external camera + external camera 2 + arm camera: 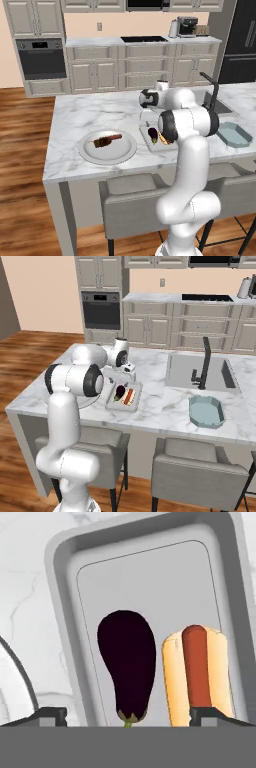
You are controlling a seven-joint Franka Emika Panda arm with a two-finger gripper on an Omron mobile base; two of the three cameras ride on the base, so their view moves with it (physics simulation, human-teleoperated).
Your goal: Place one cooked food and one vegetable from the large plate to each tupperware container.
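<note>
Gripper (128, 714) wide open, empty

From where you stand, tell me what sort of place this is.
A home kitchen, rendered: a marble island with a sink and black faucet, a built-in wall oven, and cream cabinets along the back wall.

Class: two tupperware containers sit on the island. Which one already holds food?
The pale grey-white rectangular container under the gripper: an eggplant and a hot dog lie inside. The teal container by the sink holds nothing.
</note>
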